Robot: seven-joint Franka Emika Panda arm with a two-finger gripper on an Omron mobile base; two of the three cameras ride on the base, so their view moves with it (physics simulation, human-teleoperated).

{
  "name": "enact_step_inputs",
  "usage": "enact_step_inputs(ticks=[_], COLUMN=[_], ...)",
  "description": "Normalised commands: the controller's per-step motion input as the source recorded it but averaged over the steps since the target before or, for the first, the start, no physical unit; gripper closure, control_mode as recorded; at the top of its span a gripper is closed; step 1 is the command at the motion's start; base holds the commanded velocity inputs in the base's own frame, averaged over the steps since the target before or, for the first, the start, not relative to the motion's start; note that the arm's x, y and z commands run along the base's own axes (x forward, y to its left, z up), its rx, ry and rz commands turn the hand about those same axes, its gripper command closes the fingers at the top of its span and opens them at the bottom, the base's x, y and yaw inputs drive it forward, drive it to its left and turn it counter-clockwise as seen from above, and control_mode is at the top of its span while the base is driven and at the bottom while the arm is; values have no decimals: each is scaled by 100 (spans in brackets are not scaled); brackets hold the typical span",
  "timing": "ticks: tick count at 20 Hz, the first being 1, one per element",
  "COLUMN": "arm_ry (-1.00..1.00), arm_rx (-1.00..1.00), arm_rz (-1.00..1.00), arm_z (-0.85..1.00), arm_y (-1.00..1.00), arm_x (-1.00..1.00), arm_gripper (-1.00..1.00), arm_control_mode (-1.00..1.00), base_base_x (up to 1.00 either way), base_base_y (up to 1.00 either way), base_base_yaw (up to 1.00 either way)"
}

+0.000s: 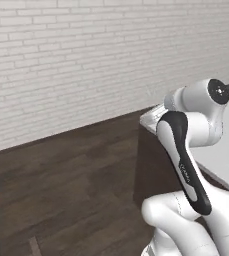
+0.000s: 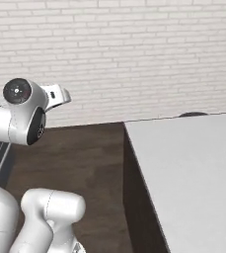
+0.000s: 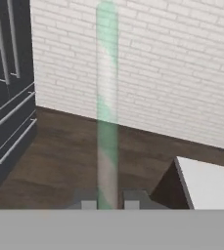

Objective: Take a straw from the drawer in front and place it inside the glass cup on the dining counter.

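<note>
The pincer [image 3: 109, 204] pinches the straw [image 3: 106, 97] at its bottom end, so the long stick could tilt or slip during the swing. With the white worktop [image 2: 193, 168] lying right, a knock on its near edge would likely dislodge the straw.

White glossy rounded arm links [image 1: 196, 107]; black joint band with small lettering; dark round joint cap.

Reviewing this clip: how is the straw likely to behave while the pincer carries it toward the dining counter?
The straw is thin, so probably very light. It is pinched at its bottom end by the pincer, so it may pivot or slip. It stands straight, which suggests it is fairly stiff. Once laid on the dining counter, it would likely roll.
</note>
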Motion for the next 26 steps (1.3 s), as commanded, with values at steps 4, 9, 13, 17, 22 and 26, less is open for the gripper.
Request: enact_step_inputs(ticks=[4,9,13,17,22,26], arm_ry=[0,0,0,0,0,0], arm_rx=[0,0,0,0,0,0], arm_rz=[0,0,0,0,0,0], arm_z=[0,0,0,0,0,0], arm_y=[0,0,0,0,0,0], arm_x=[0,0,0,0,0,0], arm_gripper=[100,100,100,100,100,100], arm_control_mode=[100,100,100,100,100,100], base_base_x=[95,100,100,100,100,99], base_base_y=[-13,19,11,0,0,0], base_base_yaw=[41,18,2,-6,-19,-46])
